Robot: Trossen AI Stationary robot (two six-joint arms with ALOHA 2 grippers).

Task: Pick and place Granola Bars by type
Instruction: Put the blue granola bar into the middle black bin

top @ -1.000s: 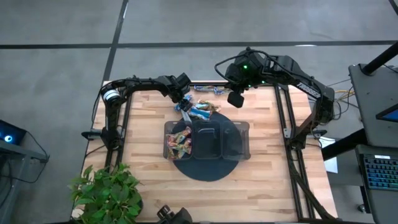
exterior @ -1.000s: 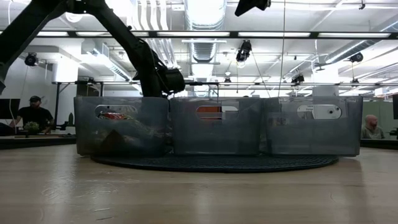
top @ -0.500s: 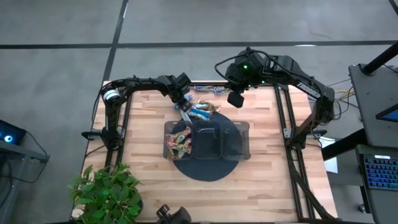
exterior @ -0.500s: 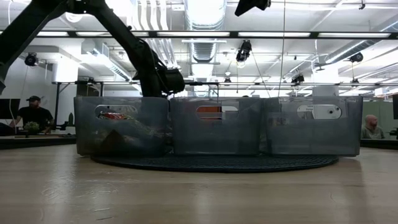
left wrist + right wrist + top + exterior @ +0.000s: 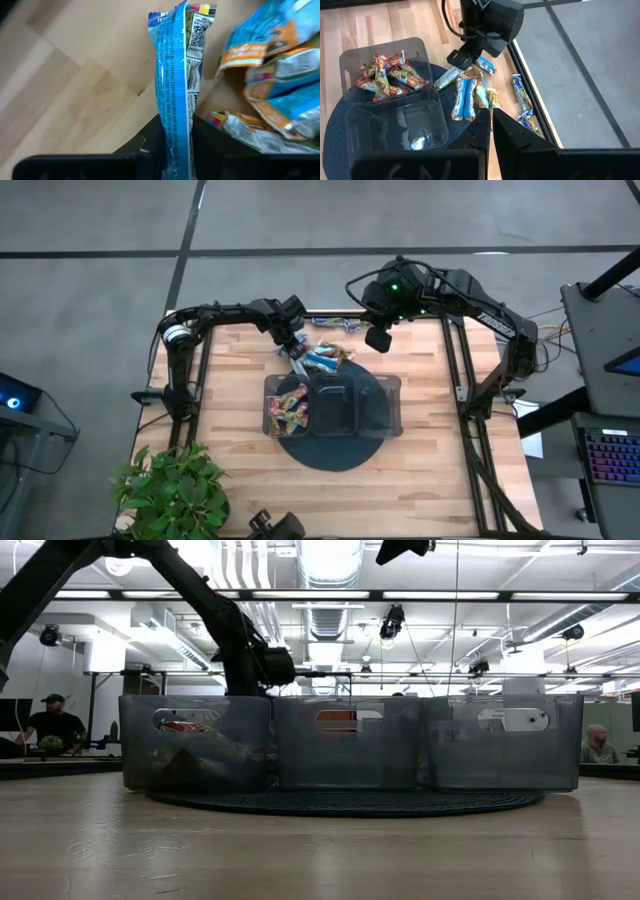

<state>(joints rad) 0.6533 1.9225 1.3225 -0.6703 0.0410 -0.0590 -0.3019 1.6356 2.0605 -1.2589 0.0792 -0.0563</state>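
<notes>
One light blue bar (image 5: 175, 75) is pinched edge-on between the left gripper (image 5: 293, 351) fingers, right over the loose pile of granola bars (image 5: 325, 357) on the wooden table (image 5: 230, 360) just behind the tray (image 5: 390, 395). A few more bars (image 5: 525, 107) lie by the table's far edge. The reddish-orange bars (image 5: 287, 407) sit in the tray's left compartment; the other two compartments look bare. The right gripper (image 5: 378, 340) hovers near the pile's other side, fingers pressed together with nothing between them.
</notes>
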